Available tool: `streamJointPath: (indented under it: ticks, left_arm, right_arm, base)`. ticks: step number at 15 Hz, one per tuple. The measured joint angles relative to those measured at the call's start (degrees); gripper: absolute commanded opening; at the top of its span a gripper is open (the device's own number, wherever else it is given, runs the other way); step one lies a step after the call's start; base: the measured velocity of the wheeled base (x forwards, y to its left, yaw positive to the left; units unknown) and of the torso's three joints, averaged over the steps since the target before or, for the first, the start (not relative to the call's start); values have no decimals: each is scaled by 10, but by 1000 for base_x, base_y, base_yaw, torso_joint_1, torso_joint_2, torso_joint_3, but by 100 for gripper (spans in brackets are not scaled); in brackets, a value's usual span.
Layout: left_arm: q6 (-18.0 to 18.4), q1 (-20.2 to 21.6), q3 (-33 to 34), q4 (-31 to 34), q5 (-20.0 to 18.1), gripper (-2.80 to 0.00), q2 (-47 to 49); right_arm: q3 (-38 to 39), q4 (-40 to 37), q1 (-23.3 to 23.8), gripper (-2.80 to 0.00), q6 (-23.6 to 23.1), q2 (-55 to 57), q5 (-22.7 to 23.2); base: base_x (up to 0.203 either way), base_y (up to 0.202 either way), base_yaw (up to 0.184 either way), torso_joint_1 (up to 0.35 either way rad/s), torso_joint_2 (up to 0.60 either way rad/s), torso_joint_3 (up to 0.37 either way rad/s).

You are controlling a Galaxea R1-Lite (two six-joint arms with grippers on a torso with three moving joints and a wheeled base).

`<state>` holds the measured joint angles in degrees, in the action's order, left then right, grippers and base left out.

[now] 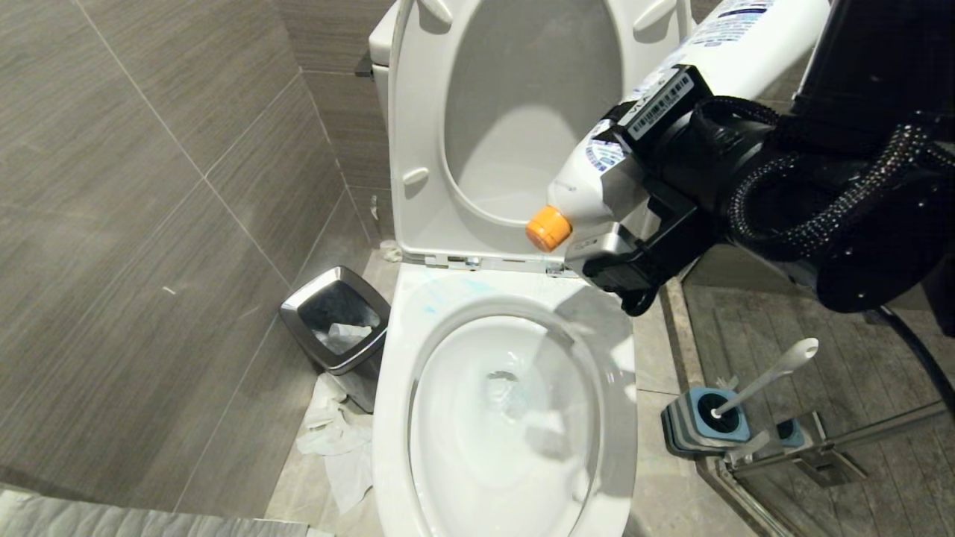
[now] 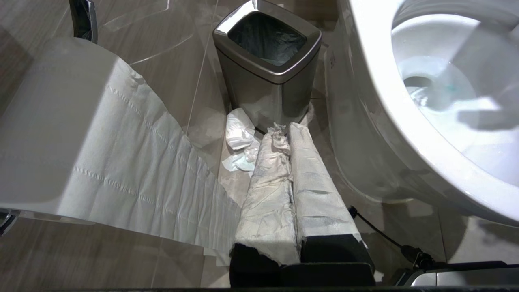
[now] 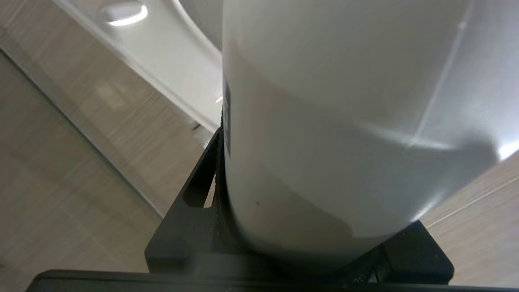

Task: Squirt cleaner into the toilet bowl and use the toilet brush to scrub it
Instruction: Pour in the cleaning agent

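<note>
From my head camera, my right gripper (image 1: 627, 216) is clamped round a white cleaner bottle (image 1: 671, 112), tipped so its orange cap (image 1: 548, 227) points down and sits above the back rim of the toilet bowl (image 1: 395, 418), just in front of the raised seat (image 1: 418, 149). Faint blue-teal streaks of cleaner (image 1: 440, 298) mark the back rim, so I judge the squirting has at least begun. The toilet brush (image 1: 768, 377) stands in its blue holder (image 1: 701, 425) on the floor to the right of the bowl, untouched; scrubbing is all left to do. A trash bin (image 1: 336, 317) stands to the bowl's left.

From my left wrist, my left gripper (image 2: 284, 134) is closed with nothing gripped, its paper-wrapped fingers (image 2: 267, 186) pressed together, low beside the bowl (image 2: 377, 134) and pointing at the bin (image 2: 267, 65). A teal tint (image 2: 450, 87) shows in the bowl's water. A hanging toilet paper roll (image 2: 81, 134) lies farther from the bowl.

From my right wrist, the bottle's white body (image 3: 344, 129) fills the view, seated between my black jaws, with the raised seat (image 3: 162, 52) behind it.
</note>
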<state>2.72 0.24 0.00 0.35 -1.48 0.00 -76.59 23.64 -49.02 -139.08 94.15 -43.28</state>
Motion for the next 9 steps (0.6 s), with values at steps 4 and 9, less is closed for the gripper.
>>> streamJointPath:
  ticks: [4,9]
  left_arm:
    - [0,0,0,0,0,-280,0]
    - [0,0,0,0,0,-280,0]
  right_arm:
    - [-1,3,-5,-280,-1,8,-2]
    - [-1,4,-5,-280,6,11,-5]
  base:
    - [0,0,0,0,0,0]
    - [0,0,0,0,0,0]
